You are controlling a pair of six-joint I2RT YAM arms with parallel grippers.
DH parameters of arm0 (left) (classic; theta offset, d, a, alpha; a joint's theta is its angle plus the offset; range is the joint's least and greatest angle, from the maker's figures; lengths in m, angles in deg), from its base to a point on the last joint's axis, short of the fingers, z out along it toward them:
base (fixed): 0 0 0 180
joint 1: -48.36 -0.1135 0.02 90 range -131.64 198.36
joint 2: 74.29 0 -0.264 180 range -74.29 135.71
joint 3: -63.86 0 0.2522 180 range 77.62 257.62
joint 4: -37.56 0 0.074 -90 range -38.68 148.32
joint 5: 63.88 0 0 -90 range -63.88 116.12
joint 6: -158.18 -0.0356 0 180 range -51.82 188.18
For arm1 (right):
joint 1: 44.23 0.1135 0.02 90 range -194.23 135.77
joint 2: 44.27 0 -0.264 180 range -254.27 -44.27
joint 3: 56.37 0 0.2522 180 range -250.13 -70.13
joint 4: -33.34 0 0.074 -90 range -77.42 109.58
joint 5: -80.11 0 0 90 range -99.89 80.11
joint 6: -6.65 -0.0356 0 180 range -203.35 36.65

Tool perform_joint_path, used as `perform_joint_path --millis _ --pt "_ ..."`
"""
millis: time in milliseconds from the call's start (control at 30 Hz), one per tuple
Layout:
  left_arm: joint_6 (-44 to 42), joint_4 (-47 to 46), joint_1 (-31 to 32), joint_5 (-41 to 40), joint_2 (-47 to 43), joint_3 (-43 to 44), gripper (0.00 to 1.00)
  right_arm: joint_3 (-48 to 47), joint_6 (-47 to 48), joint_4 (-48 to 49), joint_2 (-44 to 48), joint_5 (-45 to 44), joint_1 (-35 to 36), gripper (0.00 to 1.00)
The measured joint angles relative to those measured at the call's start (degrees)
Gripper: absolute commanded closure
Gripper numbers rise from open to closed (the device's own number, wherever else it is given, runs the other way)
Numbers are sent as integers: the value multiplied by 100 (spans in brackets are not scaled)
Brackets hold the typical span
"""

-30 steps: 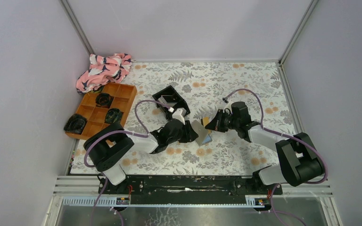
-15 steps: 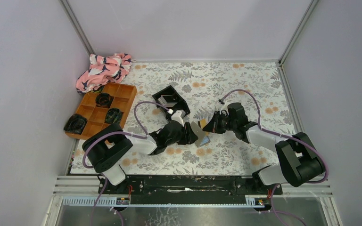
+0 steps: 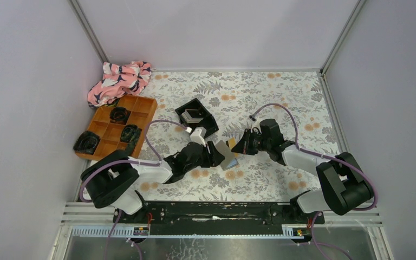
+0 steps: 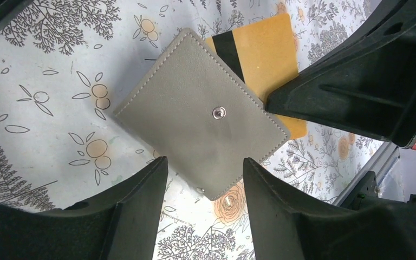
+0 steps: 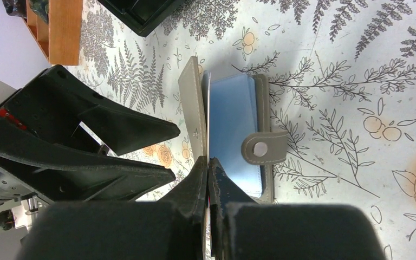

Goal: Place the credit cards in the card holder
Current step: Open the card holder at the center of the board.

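Note:
The grey card holder (image 4: 200, 122) lies half open on the flowered table, one flap raised; the right wrist view shows its blue-grey inside (image 5: 233, 124) and snap strap (image 5: 260, 147). A gold credit card (image 4: 265, 54) with a black stripe stands on edge behind the raised flap. My right gripper (image 5: 208, 161) is shut on this card, right at the holder's opening. My left gripper (image 4: 205, 162) is open, and the holder's near corner lies between its fingers without touching them. In the top view both grippers, left (image 3: 218, 154) and right (image 3: 237, 145), meet over the holder (image 3: 228, 160).
A black square tray (image 3: 197, 115) with a pale card in it sits just behind the left gripper. An orange compartment tray (image 3: 120, 125) with dark items and a pink patterned cloth (image 3: 120, 80) lie at the far left.
My left gripper has opened wider and drawn back to the left, letting go of the holder's flap. The right gripper has shifted slightly left with the gold card.

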Motion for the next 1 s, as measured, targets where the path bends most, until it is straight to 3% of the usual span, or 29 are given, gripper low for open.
perform_joint_path --millis 400,800,1000 --pt "267 -155 216 -269 -94 -310 43 87 -2 2 26 -4 85 100" --pt "717 -219 553 -1001 -595 -909 60 98 20 -83 256 -138 227 100" --pt "826 33 767 -1281 -546 -861 76 98 24 -151 275 -208 328 100"
